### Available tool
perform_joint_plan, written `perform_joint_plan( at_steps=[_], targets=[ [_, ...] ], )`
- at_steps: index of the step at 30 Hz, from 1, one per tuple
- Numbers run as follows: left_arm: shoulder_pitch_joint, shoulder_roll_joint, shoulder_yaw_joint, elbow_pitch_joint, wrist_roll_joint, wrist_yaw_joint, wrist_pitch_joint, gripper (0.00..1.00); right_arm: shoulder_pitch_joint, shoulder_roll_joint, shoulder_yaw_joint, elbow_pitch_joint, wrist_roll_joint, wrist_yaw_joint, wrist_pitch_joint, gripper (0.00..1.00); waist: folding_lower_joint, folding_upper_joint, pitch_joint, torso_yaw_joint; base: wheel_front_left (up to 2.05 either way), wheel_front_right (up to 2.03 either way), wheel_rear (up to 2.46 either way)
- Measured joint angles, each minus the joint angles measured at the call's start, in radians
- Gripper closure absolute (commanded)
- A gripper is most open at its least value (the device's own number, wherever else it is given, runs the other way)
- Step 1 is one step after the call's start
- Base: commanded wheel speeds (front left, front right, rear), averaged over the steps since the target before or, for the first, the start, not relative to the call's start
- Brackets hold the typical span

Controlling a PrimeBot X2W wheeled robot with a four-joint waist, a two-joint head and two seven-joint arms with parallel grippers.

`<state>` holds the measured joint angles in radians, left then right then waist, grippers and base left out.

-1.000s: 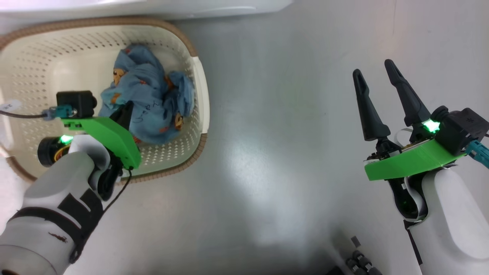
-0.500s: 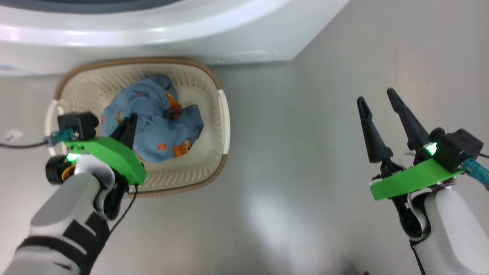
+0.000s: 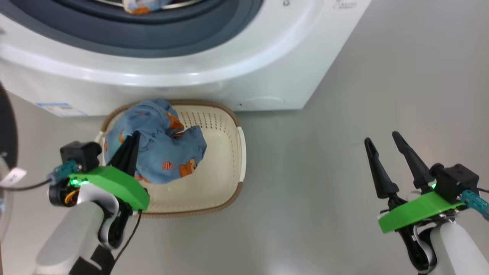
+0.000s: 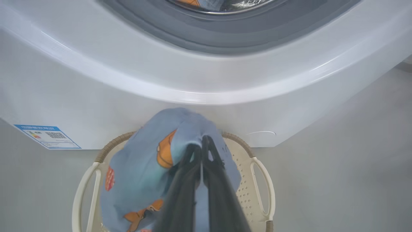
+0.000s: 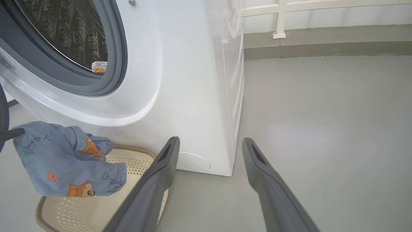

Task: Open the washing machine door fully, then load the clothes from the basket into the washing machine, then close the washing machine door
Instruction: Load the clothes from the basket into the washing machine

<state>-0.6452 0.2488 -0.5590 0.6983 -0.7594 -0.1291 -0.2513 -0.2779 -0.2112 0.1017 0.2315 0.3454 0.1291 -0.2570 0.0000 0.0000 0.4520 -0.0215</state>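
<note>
The white washing machine stands with its drum open, and a light-blue piece lies inside. The washing machine door shows as a black rim at the far left. The cream basket sits on the floor against the machine's front. My left gripper is shut on a bundle of light-blue clothes with orange figures. The right wrist view shows those clothes hanging above the basket. In the left wrist view the shut fingers pinch the cloth. Far right, my right gripper is open and holds nothing.
A blue label is stuck on the machine's lower front, left of the basket. Grey floor stretches between the basket and my right gripper. A low white railing runs along the wall behind the machine.
The head camera has tilted up, bringing the machine and its drum into view. My left gripper has lifted the blue clothes up out of the basket. The right gripper stays open.
</note>
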Motion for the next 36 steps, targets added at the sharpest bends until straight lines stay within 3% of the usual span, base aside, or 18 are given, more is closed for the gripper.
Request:
perform_joint_plan(
  at_steps=[17, 28, 36],
  targets=[
    [0.329, -0.035, 0.304, -0.315, 0.258, 0.0, -0.003, 1.0, 0.162, -0.004, -0.053, 0.012, 0.007, 0.0, 0.0, 0.0, 0.0, 0.0, -0.209, 0.029, 0.0, 0.0, 0.0],
    [0.55, -0.05, 0.408, -0.485, 0.326, 0.0, -0.004, 1.0, 0.26, -0.002, -0.075, 0.013, 0.007, 0.0, 0.0, 0.0, 0.0, 0.0, -0.308, 0.035, 0.0, 0.0, 0.0],
    [0.611, -0.071, 0.439, -0.555, 0.354, 0.0, -0.004, 1.0, 0.28, 0.003, -0.084, 0.01, 0.007, 0.0, 0.0, 0.0, 0.0, 0.0, -0.324, 0.035, 0.0, 0.0, 0.0]
  ],
)
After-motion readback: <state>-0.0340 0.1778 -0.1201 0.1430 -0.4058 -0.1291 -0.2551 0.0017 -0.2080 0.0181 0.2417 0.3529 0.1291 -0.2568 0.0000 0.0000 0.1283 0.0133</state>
